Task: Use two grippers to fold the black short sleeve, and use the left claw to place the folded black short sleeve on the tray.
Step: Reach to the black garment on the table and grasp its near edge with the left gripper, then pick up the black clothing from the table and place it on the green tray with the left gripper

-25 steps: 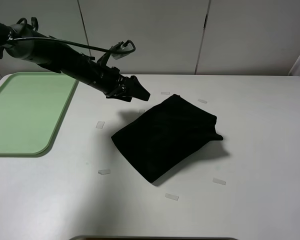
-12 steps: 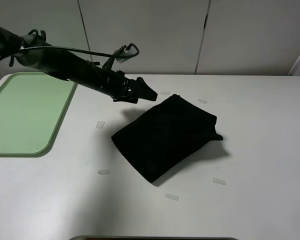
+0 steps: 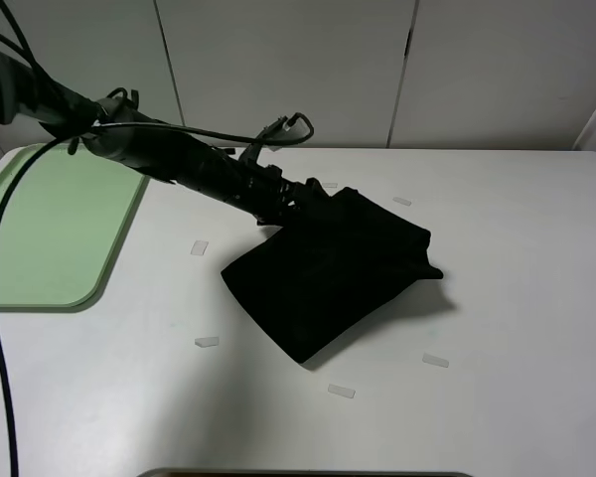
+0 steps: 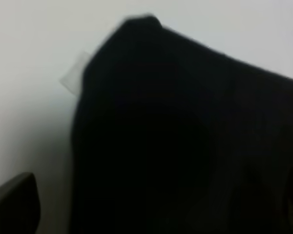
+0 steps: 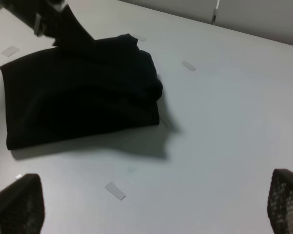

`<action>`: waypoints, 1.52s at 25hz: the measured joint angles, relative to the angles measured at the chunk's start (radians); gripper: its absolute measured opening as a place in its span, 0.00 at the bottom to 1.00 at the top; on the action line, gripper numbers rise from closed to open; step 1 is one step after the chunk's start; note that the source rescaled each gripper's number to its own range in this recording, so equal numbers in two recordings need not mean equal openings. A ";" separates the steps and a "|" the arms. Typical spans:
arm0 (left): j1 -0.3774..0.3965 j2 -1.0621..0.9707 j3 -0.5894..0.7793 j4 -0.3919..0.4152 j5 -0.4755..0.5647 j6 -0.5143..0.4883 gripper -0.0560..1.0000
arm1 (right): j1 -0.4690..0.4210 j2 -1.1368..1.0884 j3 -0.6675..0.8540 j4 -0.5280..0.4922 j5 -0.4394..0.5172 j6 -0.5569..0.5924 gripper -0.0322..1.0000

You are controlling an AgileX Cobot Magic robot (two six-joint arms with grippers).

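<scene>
The shirt [image 3: 335, 270] lay folded into a thick black rectangle near the middle of the counter [image 3: 517, 298], skewed so that one corner pointed toward the back. The folding looked finished, which left only the carry to the tray [image 3: 50, 224]. The tray sat well apart, at the counter's left edge, with nothing on the part in view.

The left hand [image 3: 300, 199] reached low across the counter and met the shirt's back-left side. That side faced the tray, so a grip there would probably make the transfer short. In the wrist view black cloth filled nearly everything between its two fingertips [image 4: 14, 204], which sat far apart at either side. The hand was spread wide around the folded edge and had not pinched it. Whether the lower finger had slid under the stack or only rested on top could not be told.

The right hand [image 5: 151, 207] hung back from the shirt on the near-right side, its fingers spread and holding nothing. It was out of the high view, likely keeping clear since the placing belongs to the left hand alone.

Small strips of tape [image 3: 207, 342] lay around the shirt, apparently marking a layout.
</scene>
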 joint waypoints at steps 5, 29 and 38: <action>-0.022 0.015 -0.001 -0.001 0.000 0.011 1.00 | 0.000 0.000 0.000 0.000 0.000 0.000 1.00; -0.053 0.010 -0.006 0.092 -0.134 -0.109 0.31 | 0.000 0.000 0.000 0.000 0.000 0.000 1.00; -0.008 -0.087 -0.006 0.448 -0.260 -0.379 0.31 | 0.000 0.000 0.000 0.000 0.000 0.000 1.00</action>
